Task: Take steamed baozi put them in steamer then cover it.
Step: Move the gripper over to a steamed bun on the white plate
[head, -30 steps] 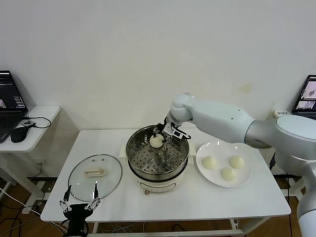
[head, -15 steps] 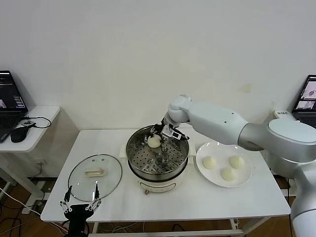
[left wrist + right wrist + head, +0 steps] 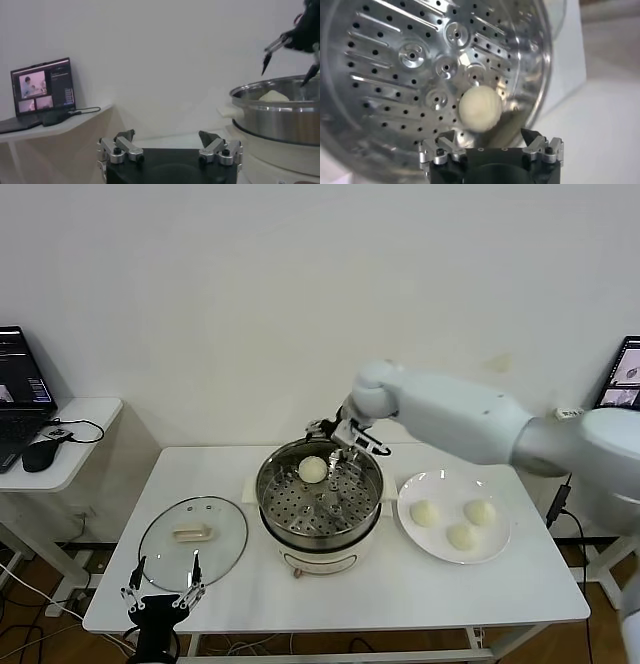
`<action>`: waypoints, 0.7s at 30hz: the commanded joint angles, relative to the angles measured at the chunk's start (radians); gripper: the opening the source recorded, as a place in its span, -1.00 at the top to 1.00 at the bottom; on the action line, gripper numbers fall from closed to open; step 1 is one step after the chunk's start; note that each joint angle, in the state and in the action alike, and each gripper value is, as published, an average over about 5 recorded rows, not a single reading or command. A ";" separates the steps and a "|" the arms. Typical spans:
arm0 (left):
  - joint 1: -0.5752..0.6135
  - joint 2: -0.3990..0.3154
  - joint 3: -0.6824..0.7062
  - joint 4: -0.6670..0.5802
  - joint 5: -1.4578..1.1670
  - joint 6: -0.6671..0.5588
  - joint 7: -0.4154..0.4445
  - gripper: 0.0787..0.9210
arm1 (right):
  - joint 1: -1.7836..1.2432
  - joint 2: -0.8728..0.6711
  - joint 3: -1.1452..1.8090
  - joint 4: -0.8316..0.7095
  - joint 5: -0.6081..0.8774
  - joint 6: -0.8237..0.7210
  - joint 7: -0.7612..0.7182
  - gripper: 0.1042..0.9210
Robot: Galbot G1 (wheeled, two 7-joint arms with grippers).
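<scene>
One steamed baozi (image 3: 313, 469) lies on the perforated tray at the back of the steamer (image 3: 320, 529). My right gripper (image 3: 346, 444) is open and empty, just above the steamer's back rim and clear of that bun. In the right wrist view the bun (image 3: 480, 108) rests on the tray (image 3: 405, 75) ahead of the open gripper (image 3: 490, 142). Three more baozi (image 3: 424, 512) (image 3: 479, 511) (image 3: 461, 536) lie on the white plate (image 3: 440, 484). The glass cover (image 3: 192, 531) lies flat on the table at the left. My left gripper (image 3: 160, 596) is parked, open, below the table's front edge.
The white table (image 3: 400, 589) carries the cover, steamer and plate in a row. A side table with a laptop (image 3: 42, 87) and a mouse stands to the left. In the left wrist view the steamer (image 3: 280, 117) is ahead on the right, with the right gripper (image 3: 290, 50) above it.
My right gripper let go of the baozi, which now rests on the steamer tray. The gripper opened and rose up and back, away from the bun. The left arm stayed still.
</scene>
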 commanded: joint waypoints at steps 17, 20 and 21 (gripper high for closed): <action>-0.049 0.053 -0.009 0.031 -0.001 0.018 0.006 -0.77 | -0.058 -0.680 0.021 0.439 0.182 -0.516 -0.042 -0.76; -0.052 0.053 -0.013 0.039 0.001 0.017 0.008 -0.77 | -0.149 -0.667 0.079 0.394 0.158 -0.516 -0.044 -0.76; -0.052 0.053 -0.015 0.041 0.001 0.018 0.008 -0.77 | -0.175 -0.660 0.097 0.375 0.149 -0.515 -0.044 -0.76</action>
